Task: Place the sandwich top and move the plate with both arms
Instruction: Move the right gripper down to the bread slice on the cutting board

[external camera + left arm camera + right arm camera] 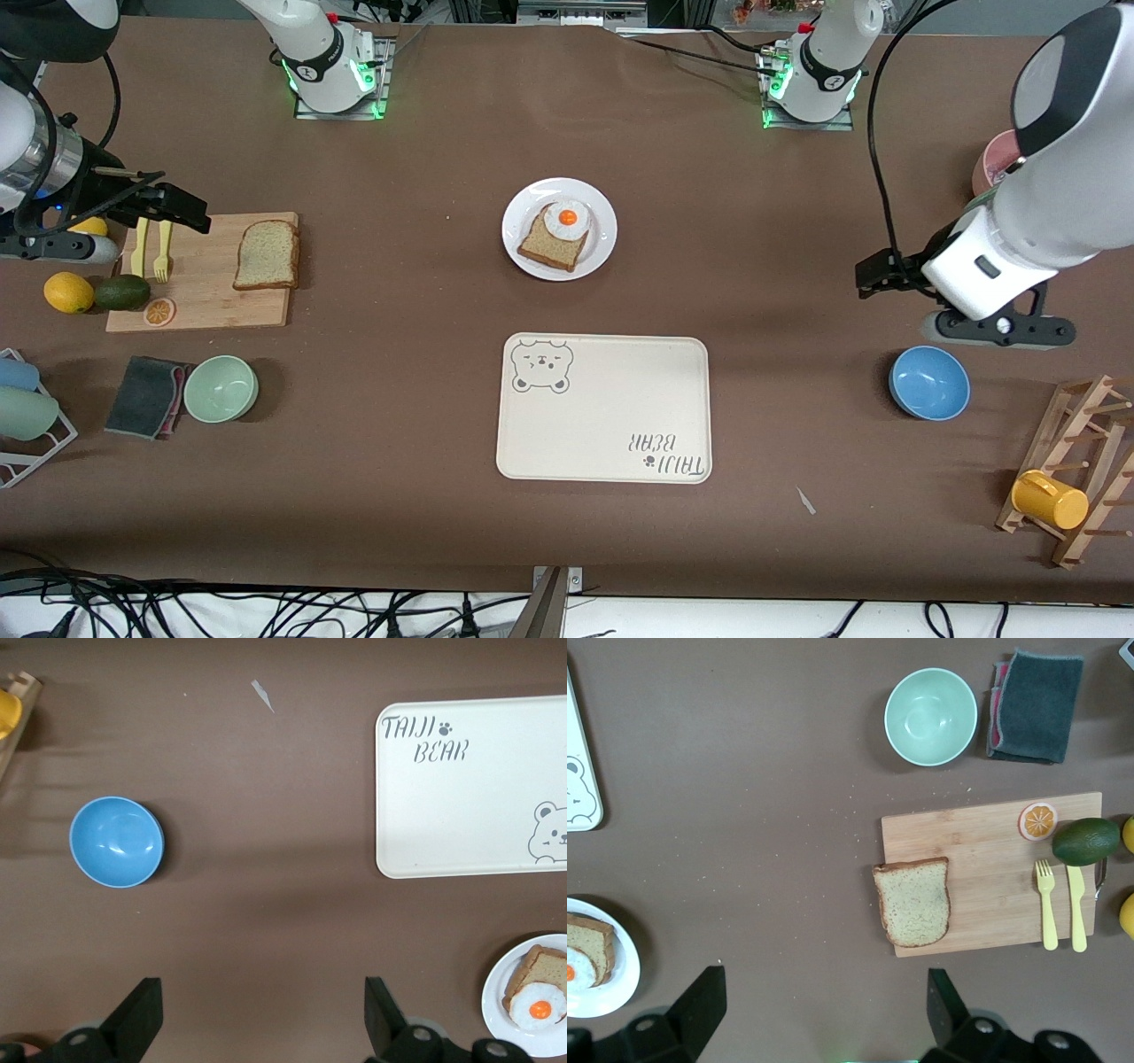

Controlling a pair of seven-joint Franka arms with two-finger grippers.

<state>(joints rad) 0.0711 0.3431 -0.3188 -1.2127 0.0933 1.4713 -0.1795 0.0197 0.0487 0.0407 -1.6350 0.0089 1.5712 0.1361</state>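
Both arms are hovering at the worktop's ends: right gripper [182, 211] gaping empty over the board [204, 301], left gripper [873, 275] gaping empty above bare worktop [399, 266].

I see the brown table [399, 496] carrying the white plate [599, 252] mid-table, with the cream bear tray [620, 416] nearer the camera. Toward the right arm's end lie a wooden cutting board [208, 297], a lemon [68, 292], a green bowl [221, 388] and a grey cloth [142, 396]. Toward the left arm's end sit a blue bowl [928, 382] and a wooden rack [1076, 470].
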